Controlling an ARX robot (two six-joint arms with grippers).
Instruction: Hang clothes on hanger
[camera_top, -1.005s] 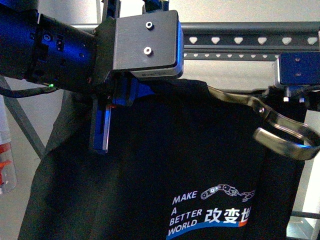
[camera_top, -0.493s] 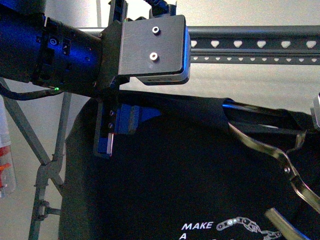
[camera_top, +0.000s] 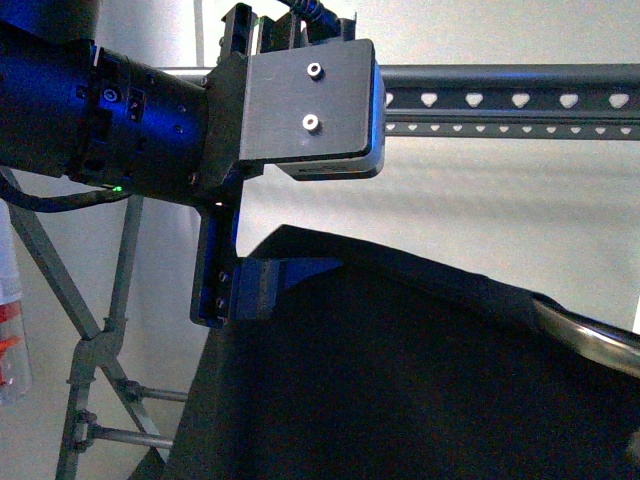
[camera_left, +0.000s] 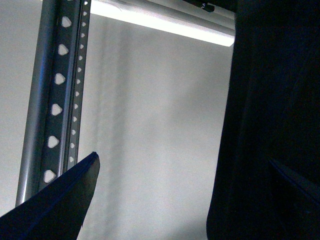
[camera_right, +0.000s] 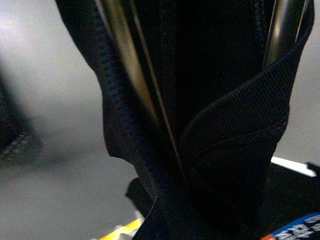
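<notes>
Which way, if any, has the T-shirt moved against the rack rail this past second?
Yes, downward. The gap between the T-shirt and the rack rail has widened, and its print has left the front view.

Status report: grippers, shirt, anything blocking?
Left gripper open, T-shirt hanging at its side. Right gripper not visible; its camera shows only fabric and metal rods. T-shirt below the rack rail, not on it. Gap between looks clear.

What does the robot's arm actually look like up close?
Only the left arm shows in the front view. It is a thick, dark blue-black cylinder with a tiny green light and a black cable beneath. A flat grey plate with two screws sits at its wrist, above flat, dark blue fingers.
</notes>
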